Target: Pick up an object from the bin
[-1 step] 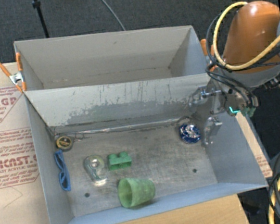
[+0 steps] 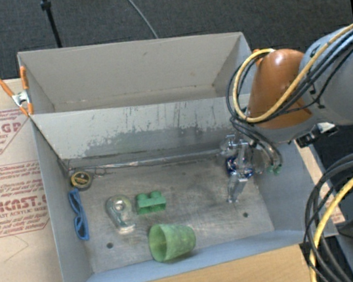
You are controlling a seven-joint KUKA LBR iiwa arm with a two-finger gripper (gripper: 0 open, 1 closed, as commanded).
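My gripper hangs low over the bare floor at the right side of the bin, with nothing seen in it. A green block lies well to its left in the middle of the floor. A light green cup lies on its side near the front wall, left of and below the gripper. A long thin metal rod lies along the foot of the back wall, and its right end comes close to the gripper's upper part.
A clear rounded plastic piece lies left of the green block. A blue curved strip rests along the left wall, and a small brass round piece sits in the back left corner. The arm with its orange cover and cables fills the right.
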